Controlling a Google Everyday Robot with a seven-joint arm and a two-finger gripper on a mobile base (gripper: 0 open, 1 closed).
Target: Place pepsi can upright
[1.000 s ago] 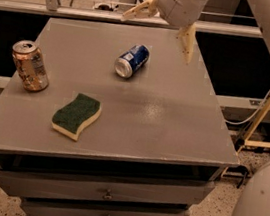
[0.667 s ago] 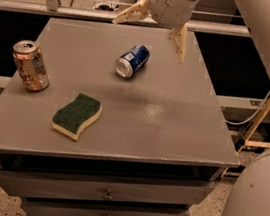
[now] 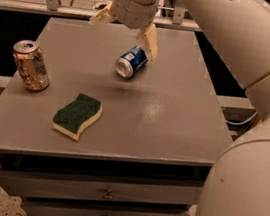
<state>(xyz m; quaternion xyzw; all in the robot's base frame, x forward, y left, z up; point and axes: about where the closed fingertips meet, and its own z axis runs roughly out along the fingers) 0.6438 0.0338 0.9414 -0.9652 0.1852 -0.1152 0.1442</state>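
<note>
The pepsi can (image 3: pixel 131 62), dark blue with white markings and a silver end, lies on its side on the grey table (image 3: pixel 173 121), its end facing the front left. My gripper (image 3: pixel 125 31) hangs open just above and behind the can. One tan finger (image 3: pixel 149 40) reaches down close to the can's far right end. The other finger (image 3: pixel 101 15) sticks out to the left, well apart from the can. Nothing is held.
An orange-gold can (image 3: pixel 30 65) stands upright near the table's left edge. A green and yellow sponge (image 3: pixel 77 115) lies at the front left. Drawers (image 3: pixel 107 195) sit below the tabletop. My large white arm fills the right side.
My gripper has moved left and lower, from behind the can's right side to just over the can. The pepsi can, the other can and the sponge have stayed where they were.
</note>
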